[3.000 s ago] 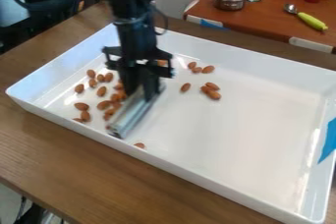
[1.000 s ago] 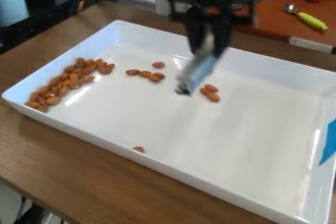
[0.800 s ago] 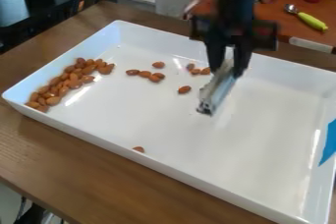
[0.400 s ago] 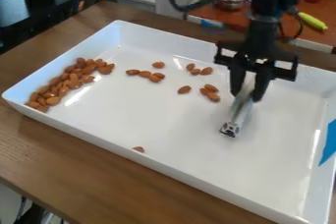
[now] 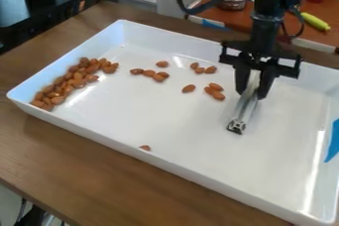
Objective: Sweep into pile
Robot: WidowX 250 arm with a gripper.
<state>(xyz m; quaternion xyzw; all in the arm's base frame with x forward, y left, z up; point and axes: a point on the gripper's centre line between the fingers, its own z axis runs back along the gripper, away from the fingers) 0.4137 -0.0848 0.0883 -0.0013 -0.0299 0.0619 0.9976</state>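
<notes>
- Had jaws of gripper (image 5: pixel 253 94) clamped on slanted metal bar (image 5: pixel 244 112), toward right side of tray (image 5: pixel 165 116) in view.
- Counted one almond pile (image 5: pixel 78 84) along left wall, plus strays nearer middle.
- Risked skimming over loose trio (image 5: pixel 214 91) near bar, if lowered too little.
- Risked missing lone almond (image 5: pixel 145 147) against near wall, through too short a reach.
- Risked twisting bar on wall contact, owing to hold near upper end.
- Risked scattering pile by overhard push.
</notes>
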